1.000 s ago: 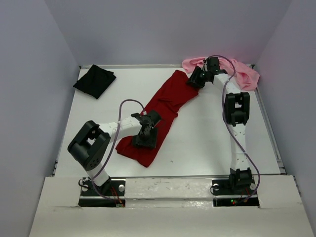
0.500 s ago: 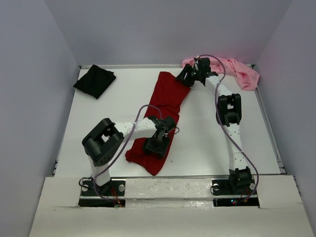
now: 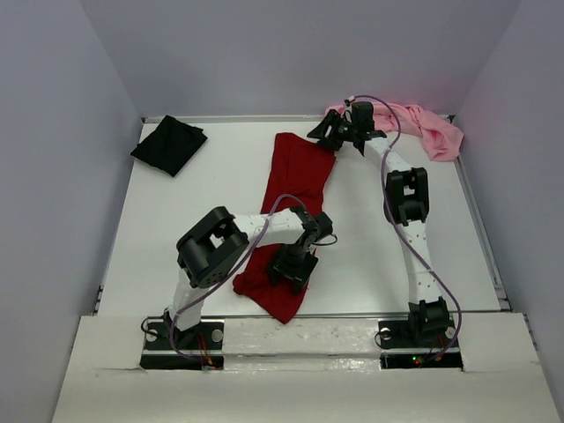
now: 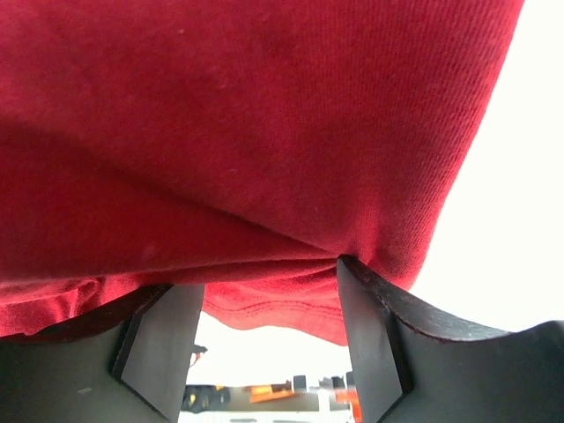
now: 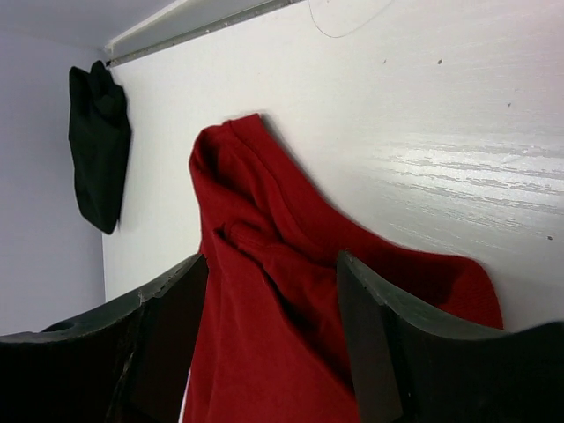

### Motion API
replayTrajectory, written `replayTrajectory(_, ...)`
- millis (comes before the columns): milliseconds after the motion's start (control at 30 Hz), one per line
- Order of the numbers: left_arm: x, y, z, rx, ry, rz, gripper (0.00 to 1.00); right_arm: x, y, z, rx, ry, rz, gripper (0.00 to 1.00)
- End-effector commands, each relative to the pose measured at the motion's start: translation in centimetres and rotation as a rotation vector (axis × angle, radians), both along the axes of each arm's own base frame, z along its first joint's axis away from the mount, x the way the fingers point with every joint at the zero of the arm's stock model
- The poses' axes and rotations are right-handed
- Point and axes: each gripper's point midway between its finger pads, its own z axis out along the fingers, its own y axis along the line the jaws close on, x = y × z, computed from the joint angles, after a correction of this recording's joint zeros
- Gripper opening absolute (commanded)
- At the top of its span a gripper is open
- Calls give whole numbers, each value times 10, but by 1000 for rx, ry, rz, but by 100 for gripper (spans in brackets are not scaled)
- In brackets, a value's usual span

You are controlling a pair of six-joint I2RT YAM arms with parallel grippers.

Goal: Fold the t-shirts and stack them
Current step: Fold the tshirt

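The dark red shirt [image 3: 295, 189] lies as a long, narrow, rumpled band down the ctr of the counter [image 3: 176, 229], running from the far edge almost to the near edge. It is neither flat nor folded yet.

The left gripper [image 3: 292, 268] is low over the near end. Its jaws are spread, and cloth drapes across the fingers and bunches against one tip w/o being pinched. The right gripper [image 3: 326, 138] is at the far end, jaws also spread, w/ a ridge of red cloth running btw the fingers but nothing clamped.

The step looks like getting this shirt laid out for its first fold. To do that well:
- Take a real pinch at each end, on a hem or shoulder seam rather than a loose mid-fabric wrinkle (a wrinkle grab just pulls more bunching).
- Close fully before lifting, then draw the ends apart so the band goes taut.
- Widen it sideways too, since it's too narrow to fold cleanly as it lies.
- Set it down w/o dragging.

The black shirt [image 3: 169, 145] is far left and the pink shirt [image 3: 432, 130] far right, just behind the right gripper, so avoid snagging it.
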Motion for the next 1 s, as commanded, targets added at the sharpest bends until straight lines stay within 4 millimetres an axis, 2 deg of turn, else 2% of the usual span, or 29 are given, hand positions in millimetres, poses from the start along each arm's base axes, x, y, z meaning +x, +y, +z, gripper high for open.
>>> replayTrajectory(0,1,-60,-32,-197,28,-47,71,13,6,44,26,-140,10,66)
replayTrajectory(67,7,-59,-30,-166,0,-45,71,14,0,45,27,-141,5,66)
replayTrajectory(100,16,-63,-24,-165,-43,-40,73,13,0,49,28,-146,10,67)
replayTrajectory(133,23,-64,-18,-159,-77,-34,74,12,0,63,26,-171,11,67)
replayTrajectory(167,40,-68,0,-165,-152,-15,75,10,-2,65,8,-183,14,67)
replayTrajectory(200,49,-69,10,-164,-195,-5,76,12,-9,74,1,-203,4,67)
replayTrajectory(233,61,-65,27,-154,-259,16,77,12,-16,93,-7,-239,-2,67)
replayTrajectory(267,74,-74,47,-193,-301,31,77,9,-15,97,-3,-240,5,68)
replayTrajectory(300,92,-70,60,-191,-356,64,79,10,-24,105,0,-251,-2,68)
replayTrajectory(333,102,-71,72,-206,-387,85,79,9,-30,113,6,-257,-5,68)
replayTrajectory(367,116,-74,99,-252,-438,112,80,8,-39,129,10,-277,-9,68)
replayTrajectory(400,125,-74,111,-276,-463,133,81,4,-39,131,9,-278,-4,68)
replayTrajectory(433,137,-72,126,-311,-485,165,82,4,-48,137,4,-287,-12,68)
replayTrajectory(467,144,-76,139,-352,-498,178,83,2,-57,151,7,-306,-17,68)
replayTrajectory(500,148,-76,144,-374,-492,186,84,0,-56,155,9,-310,-15,68)
replayTrajectory(533,156,-73,147,-386,-488,207,84,-1,-66,153,10,-297,-27,68)
replayTrajectory(567,152,-81,154,-433,-450,201,84,-2,-74,162,15,-305,-32,68)
replayTrajectory(600,154,-82,156,-437,-447,202,84,-5,-74,165,18,-306,-29,68)
replayTrajectory(633,155,-82,160,-438,-450,202,86,-5,-83,167,18,-301,-44,68)
replayTrajectory(667,157,-79,169,-427,-472,207,86,-7,-92,165,18,-281,-56,68)
replayTrajectory(700,161,-75,174,-415,-491,221,87,-11,-97,175,23,-285,-59,68)
replayTrajectory(733,163,-71,183,-416,-510,225,88,-14,-97,177,27,-271,-58,68)
replayTrajectory(800,178,-48,186,-396,-530,278,89,-23,-113,174,19,-199,-82,68)
replayTrajectory(833,177,-48,196,-477,-500,295,90,-33,-112,186,24,-193,-73,68)
replayTrajectory(867,181,-42,196,-511,-482,322,90,-41,-111,188,29,-176,-60,68)
replayTrajectory(900,174,-26,169,-491,-413,355,90,-56,-108,172,37,-102,-41,68)
replayTrajectory(933,185,-6,163,-507,-403,423,90,-67,-107,169,41,-74,-35,68)
replayTrajectory(967,188,-4,173,-589,-414,442,90,-85,-105,189,60,-79,-24,68)
